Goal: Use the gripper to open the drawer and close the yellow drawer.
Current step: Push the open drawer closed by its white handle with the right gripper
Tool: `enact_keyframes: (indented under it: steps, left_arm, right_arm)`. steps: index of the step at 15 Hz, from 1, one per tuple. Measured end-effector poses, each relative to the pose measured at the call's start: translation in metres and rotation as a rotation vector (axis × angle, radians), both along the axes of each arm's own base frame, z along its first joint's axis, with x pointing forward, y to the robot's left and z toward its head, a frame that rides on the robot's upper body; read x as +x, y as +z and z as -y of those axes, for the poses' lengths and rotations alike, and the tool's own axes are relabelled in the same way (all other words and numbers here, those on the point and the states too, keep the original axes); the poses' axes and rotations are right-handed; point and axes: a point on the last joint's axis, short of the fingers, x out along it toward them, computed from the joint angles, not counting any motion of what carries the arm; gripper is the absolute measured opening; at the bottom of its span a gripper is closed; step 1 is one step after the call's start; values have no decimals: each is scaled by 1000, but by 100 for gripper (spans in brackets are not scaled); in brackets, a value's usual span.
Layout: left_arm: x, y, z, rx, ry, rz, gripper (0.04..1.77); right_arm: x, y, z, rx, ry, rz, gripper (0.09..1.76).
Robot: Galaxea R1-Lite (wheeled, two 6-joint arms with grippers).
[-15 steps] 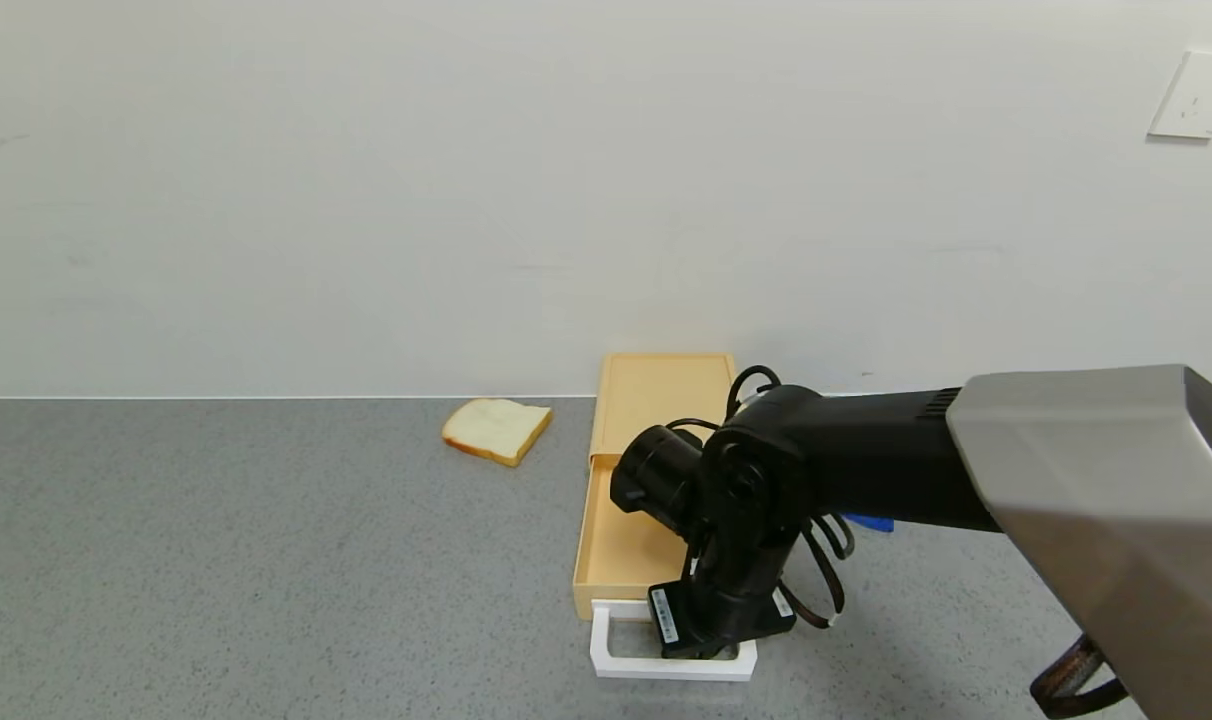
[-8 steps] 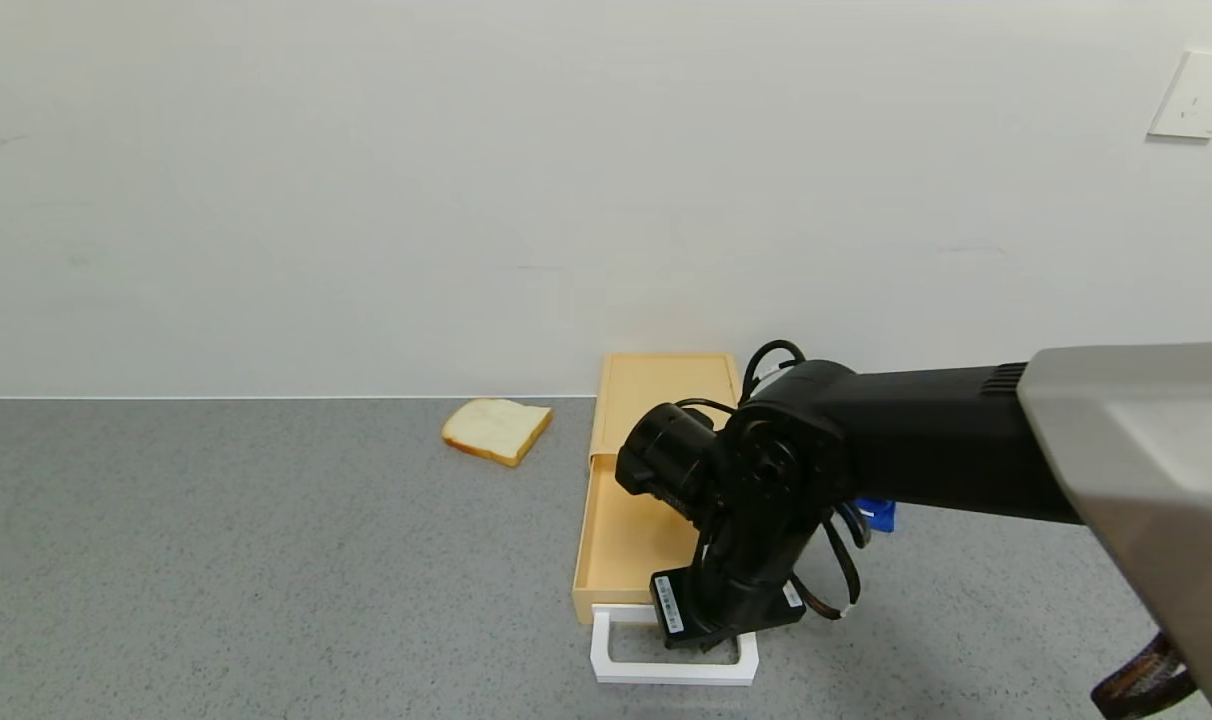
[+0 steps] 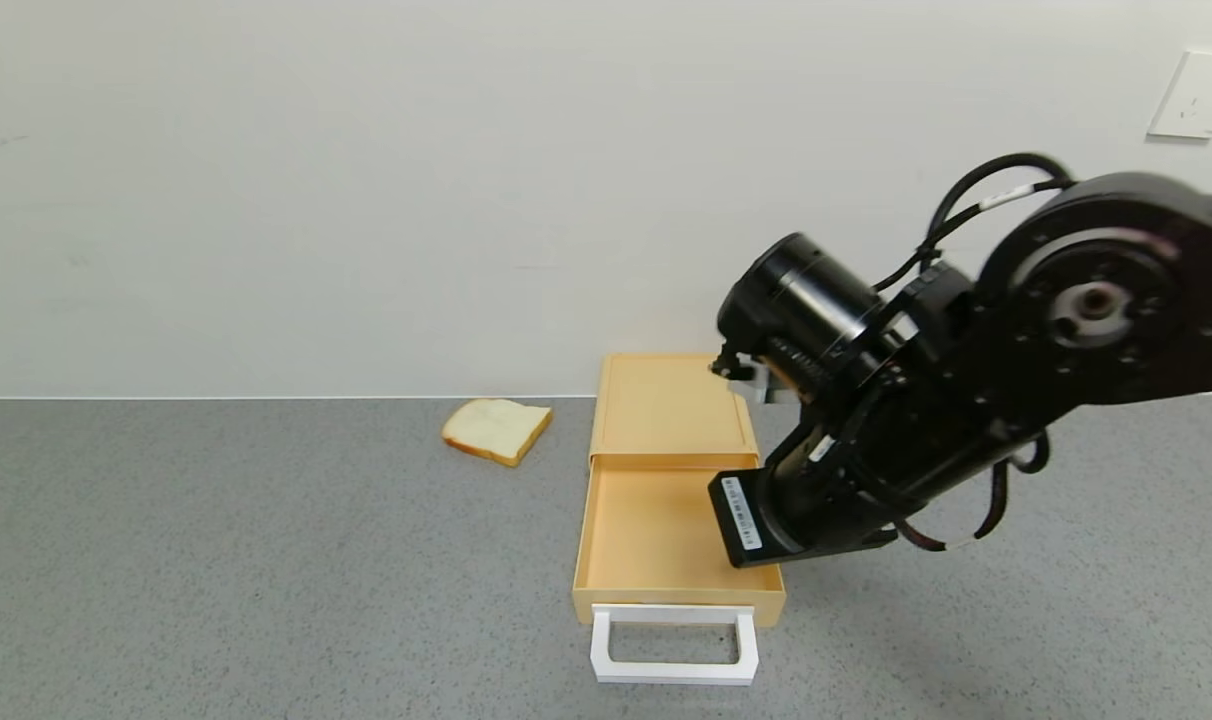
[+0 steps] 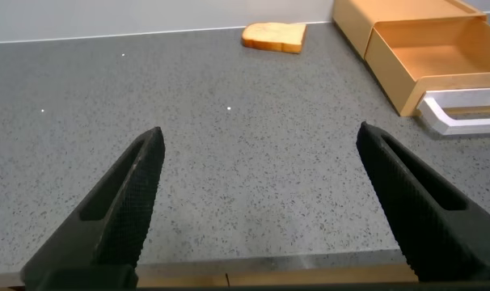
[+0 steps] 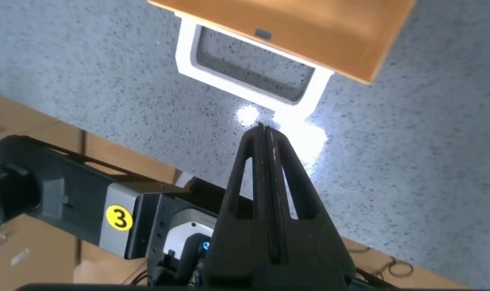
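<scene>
The pale yellow drawer (image 3: 638,530) is pulled out of its flat case (image 3: 666,405) and is empty. Its white loop handle (image 3: 673,660) is attached to the drawer's front. My right gripper (image 5: 265,136) is shut and empty. It hangs in the air above the drawer's right side, its black hand (image 3: 781,520) clear of the handle. The right wrist view shows the drawer's front (image 5: 326,36) and the handle (image 5: 249,77) below the fingertips. My left gripper (image 4: 261,137) is open and empty, high over the counter to the left, with the drawer (image 4: 439,48) far off.
A bread slice (image 3: 496,430) lies on the grey counter (image 3: 216,560) left of the case, near the white wall. A wall socket (image 3: 1196,95) is at the upper right. The robot's base (image 5: 107,214) stands below the counter's front edge.
My right gripper has come off the white handle and risen up and to the right. The drawer stays pulled out. The blue object beside the arm is now hidden.
</scene>
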Motion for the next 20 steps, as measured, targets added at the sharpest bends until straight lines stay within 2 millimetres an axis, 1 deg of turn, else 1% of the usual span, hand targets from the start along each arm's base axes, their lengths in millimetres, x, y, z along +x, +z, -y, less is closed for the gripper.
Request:
enact_keyframes:
  steps: [2, 4, 6, 9, 11, 14, 17, 20]
  left_arm:
    - [0, 0, 0, 0, 0, 0, 172]
    - [0, 0, 0, 0, 0, 0, 172]
    - [0, 0, 0, 0, 0, 0, 172]
    - [0, 0, 0, 0, 0, 0, 172]
    - [0, 0, 0, 0, 0, 0, 172]
    - [0, 0, 0, 0, 0, 0, 172]
    - [0, 0, 0, 0, 0, 0, 172]
    - [0, 0, 0, 0, 0, 0, 172]
  right_arm:
    - [-9, 20, 24, 25, -7, 51, 12]
    - [-17, 34, 49, 62, -9, 96, 12]
    - [-25, 41, 72, 98, -9, 157, 12]
    - [-35, 41, 100, 138, -24, 265, 12]
    - [-44, 35, 112, 153, -24, 322, 12]
    - [-58, 27, 123, 210, -10, 407, 12]
    - [-71, 19, 133, 240, -5, 423, 12]
    - [-79, 15, 139, 240, -10, 422, 12]
